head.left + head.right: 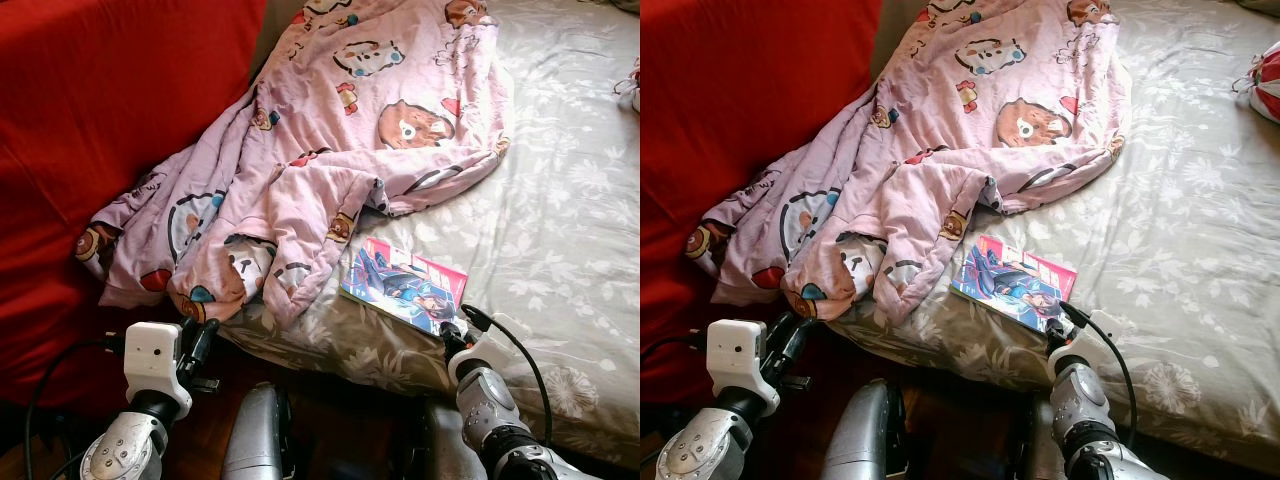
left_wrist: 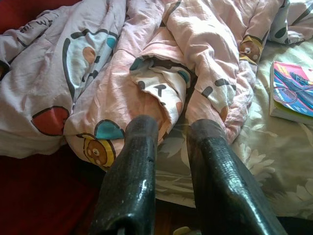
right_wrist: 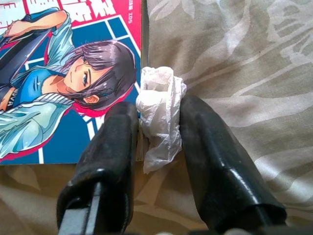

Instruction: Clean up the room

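Nearest, right gripper (image 3: pixel 155 122) resting at the bed's front edge, its two black fingers (image 3: pixel 215 147) closing narrowly on a crumpled white tissue (image 3: pixel 160 110), the wad pinched between them and lying on the floral sheet just beside the corner of a manga book (image 3: pixel 63 83); one finger overlapping the book's cover edge; left gripper (image 2: pixel 171 142) hovering low at the bed's left front corner, its fingers standing slightly apart with nothing between them, pointing toward the hanging fold of a pink cartoon-print blanket (image 1: pixel 300 170); whether its tips are touching the cloth cannot be told; next, the manga book (image 1: pixel 405 283) lying flat near the front edge of the bed (image 1: pixel 560 230), cover up, showing a dark-haired figure on blue and pink; its left corner sitting just beside the blanket's trailing hem; beyond, the blanket lying bunched across the left half of the grey-green floral sheet, its lower folds spilling over the mattress side against a red surface (image 1: pixel 110 120); farthest, at the right margin, a small red-and-white object (image 1: pixel 1268 85) lying on the sheet, too cropped to identify.
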You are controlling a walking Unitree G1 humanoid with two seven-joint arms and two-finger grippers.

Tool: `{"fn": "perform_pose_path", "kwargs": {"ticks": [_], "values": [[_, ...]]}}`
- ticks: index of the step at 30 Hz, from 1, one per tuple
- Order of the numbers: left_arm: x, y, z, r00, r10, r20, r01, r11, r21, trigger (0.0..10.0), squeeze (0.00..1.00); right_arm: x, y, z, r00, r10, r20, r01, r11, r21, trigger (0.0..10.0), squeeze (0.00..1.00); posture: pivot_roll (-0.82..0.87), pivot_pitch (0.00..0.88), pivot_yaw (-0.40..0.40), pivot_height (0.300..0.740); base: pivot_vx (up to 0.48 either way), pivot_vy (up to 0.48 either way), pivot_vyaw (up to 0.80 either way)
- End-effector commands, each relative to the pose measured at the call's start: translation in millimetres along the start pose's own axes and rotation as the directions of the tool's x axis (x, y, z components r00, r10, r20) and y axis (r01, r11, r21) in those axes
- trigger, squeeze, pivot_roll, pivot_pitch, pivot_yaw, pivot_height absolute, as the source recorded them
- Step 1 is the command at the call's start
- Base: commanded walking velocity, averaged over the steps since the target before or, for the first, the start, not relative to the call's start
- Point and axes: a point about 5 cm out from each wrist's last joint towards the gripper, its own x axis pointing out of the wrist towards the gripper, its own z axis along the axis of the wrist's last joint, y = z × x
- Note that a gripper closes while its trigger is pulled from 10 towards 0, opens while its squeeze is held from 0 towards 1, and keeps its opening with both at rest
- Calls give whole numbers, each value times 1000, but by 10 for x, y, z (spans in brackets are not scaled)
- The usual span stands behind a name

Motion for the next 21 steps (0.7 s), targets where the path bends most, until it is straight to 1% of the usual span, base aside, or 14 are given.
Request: {"fn": "perform_pose_path", "kwargs": {"ticks": [1,10,15,21], "values": [[-31,26,-31,1000,15,-21,-15,1000,12,10000,0,-16,12,-88,999,1,-39,-1,1000,-3,0,0,216,232,70,601,0,0,0],[-18,33,-43,1000,21,-21,-20,1000,13,10000,0,-15,1,-79,999,-5,-36,5,1000,-11,0,0,214,225,67,601,0,0,0],[26,36,-52,1000,22,-18,-22,1000,13,10000,0,-9,-5,-50,1000,-17,-24,17,1000,-16,0,0,206,204,63,601,0,0,0],[95,57,-95,999,32,-19,-32,999,14,10000,0,-16,-100,-8,997,-76,3,76,997,-20,0,0,194,167,56,601,0,0,0]]}}
